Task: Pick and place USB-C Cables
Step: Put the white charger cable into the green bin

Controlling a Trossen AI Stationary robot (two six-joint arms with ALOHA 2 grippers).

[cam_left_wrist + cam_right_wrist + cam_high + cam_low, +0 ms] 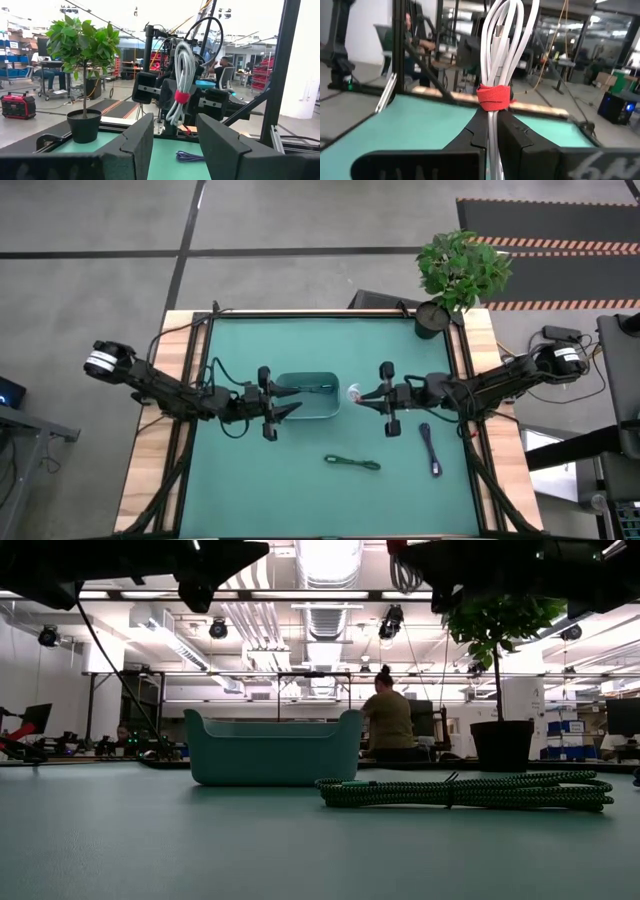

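My right gripper (pixel 362 393) is shut on the white cable bundle (pixel 501 50) with its red-pink tie (pixel 493 98), just right of the teal bin (pixel 300 416). The bundle also shows in the left wrist view (pixel 182 75). My left gripper (pixel 292 409) is open and empty at the bin's left part; its fingers frame the left wrist view (pixel 175 150). The green cable (pixel 352 463) lies flat on the mat nearer the front, and shows in the low view (pixel 465 790). The dark blue cable (pixel 431 448) lies flat at the right. A dark cable (pixel 320 388) lies inside the bin. My right gripper pinches the white bundle between its two fingers just below the tie (pixel 492 122). The fingers come level from the table's right. The bundle stands about upright, its loops rising above the fingers (pixel 517 140), lifted clear of the mat.
A potted plant (pixel 455 275) stands at the table's far right corner. The bin (pixel 272 748) sits mid-table between the two grippers. Thin black wires trail along the left arm (pixel 215 370). People sit in the room beyond the table (pixel 388 720).
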